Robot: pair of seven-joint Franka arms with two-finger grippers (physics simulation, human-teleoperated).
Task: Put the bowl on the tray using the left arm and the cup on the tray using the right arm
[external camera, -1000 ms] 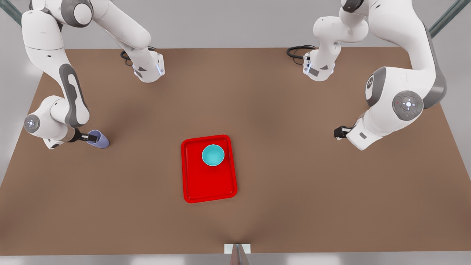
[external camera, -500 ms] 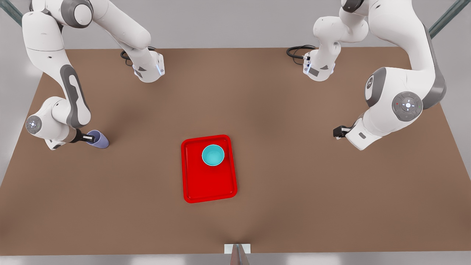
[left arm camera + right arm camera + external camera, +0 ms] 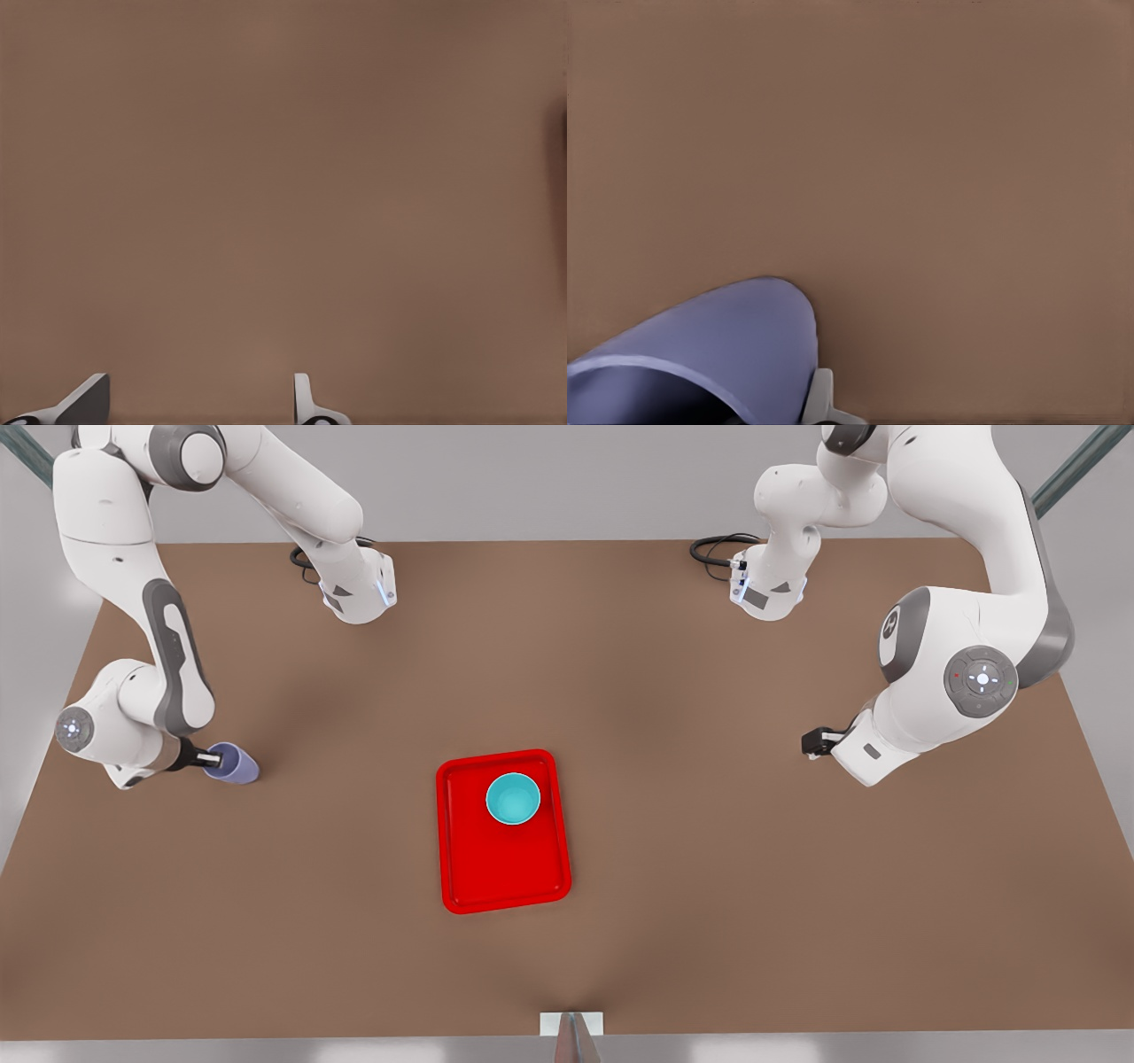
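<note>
We saw the bowl (image 3: 513, 798) on the tray (image 3: 505, 868), frame centre. Right gripper (image 3: 213, 759) clamped the cup (image 3: 234, 765) mid-left; left gripper (image 3: 811, 742) hung apart-fingered, mid-right.

front view: high overhead, looking steeply down on the whole desk (image 3: 709, 921), both arms in shot. left wrist view: close, facing bare desk past its left tool (image 3: 199, 403). right wrist view: very close, cup (image 3: 718, 354) against desk. All three share the desk surface
</note>
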